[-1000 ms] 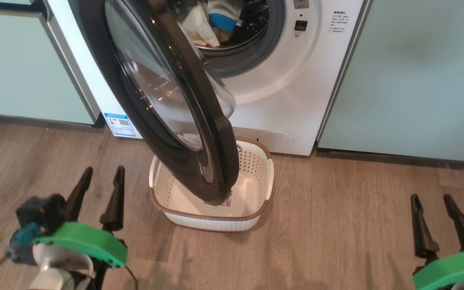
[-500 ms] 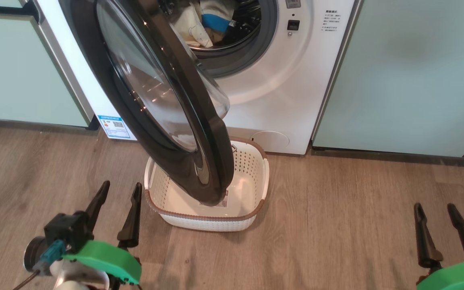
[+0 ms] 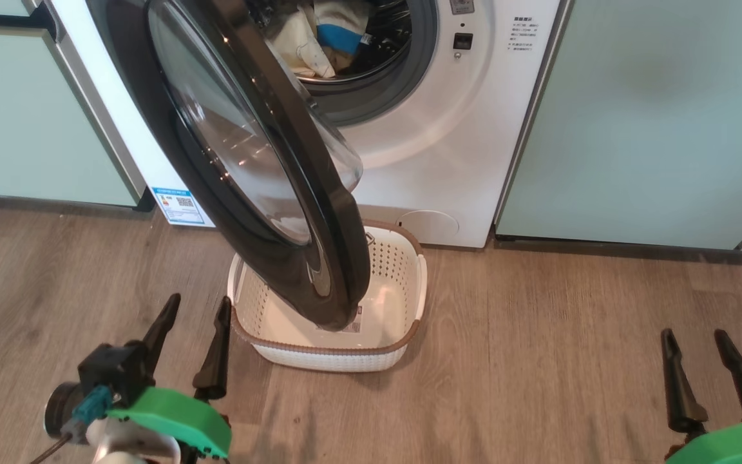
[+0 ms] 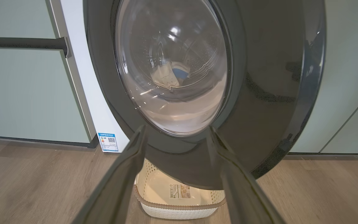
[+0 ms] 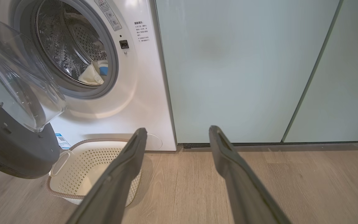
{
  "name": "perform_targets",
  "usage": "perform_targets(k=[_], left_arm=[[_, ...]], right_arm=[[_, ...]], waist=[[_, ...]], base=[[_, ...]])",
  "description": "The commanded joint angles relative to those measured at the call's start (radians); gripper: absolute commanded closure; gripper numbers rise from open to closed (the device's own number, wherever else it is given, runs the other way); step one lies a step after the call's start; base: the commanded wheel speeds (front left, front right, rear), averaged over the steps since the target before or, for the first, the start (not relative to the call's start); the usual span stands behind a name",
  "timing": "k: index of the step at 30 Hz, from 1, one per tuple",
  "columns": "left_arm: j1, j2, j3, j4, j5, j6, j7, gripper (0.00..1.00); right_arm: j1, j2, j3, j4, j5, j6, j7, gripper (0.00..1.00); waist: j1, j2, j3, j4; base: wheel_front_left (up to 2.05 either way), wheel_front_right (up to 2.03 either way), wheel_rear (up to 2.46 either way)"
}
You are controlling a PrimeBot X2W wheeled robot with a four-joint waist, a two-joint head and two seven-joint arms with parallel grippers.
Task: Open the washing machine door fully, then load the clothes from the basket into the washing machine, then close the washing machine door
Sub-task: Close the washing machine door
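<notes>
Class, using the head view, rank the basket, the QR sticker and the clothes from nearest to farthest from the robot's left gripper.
From the left gripper:
1. basket, on the floor just right of the fingers.
2. QR sticker, ahead, low on the washing machine front.
3. clothes, farthest, inside the machine's opening.

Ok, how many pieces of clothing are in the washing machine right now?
2 I can tell apart: a pale yellow garment at the drum's front, and a blue piece right beside it. More may be hidden behind the door.
</notes>
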Motion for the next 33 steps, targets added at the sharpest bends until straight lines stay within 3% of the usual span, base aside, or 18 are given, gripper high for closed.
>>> perform_targets(k=[1,2,4,5,20,33], left_arm=[[-0.026,0.008,0.034,-0.027,0.009,0.008,-0.006,0.00],[-0.027,0.008,0.033,-0.028,0.010,0.009,-0.006,0.00],[-0.028,0.009,0.031,-0.029,0.011,0.011,-0.005,0.00],[-0.029,0.009,0.030,-0.030,0.011,0.012,-0.005,0.00],[-0.053,0.003,0.003,-0.034,0.014,0.015,-0.003,0.00],[-0.110,-0.022,-0.065,0.007,0.019,-0.012,-0.005,0.00]], right_arm=[[-0.026,-0.011,0.019,-0.039,0.002,-0.003,0.003,0.00],[-0.027,-0.011,0.020,-0.039,0.003,-0.003,0.003,0.12],[-0.029,-0.011,0.021,-0.038,0.009,-0.003,0.003,0.91],[-0.031,-0.011,0.023,-0.036,0.017,-0.003,0.004,1.00],[-0.090,-0.011,0.063,0.035,0.057,-0.003,-0.022,1.00],[-0.309,-0.011,0.200,0.211,0.108,-0.003,-0.101,1.00]], waist=[[0.0000,0.0000,0.000,0.000],[0.0000,0.0000,0.001,0.000],[0.0000,0.0000,0.004,-0.001],[0.0000,0.0000,0.005,-0.001],[0.0000,0.0000,0.025,0.034],[0.0000,0.0000,0.037,0.169]], base=[[0.00,0.00,0.00],[0.00,0.00,0.00],[0.00,0.00,0.00],[0.00,0.00,0.00],[0.00,0.00,0.00],[0.00,0.00,0.00]])
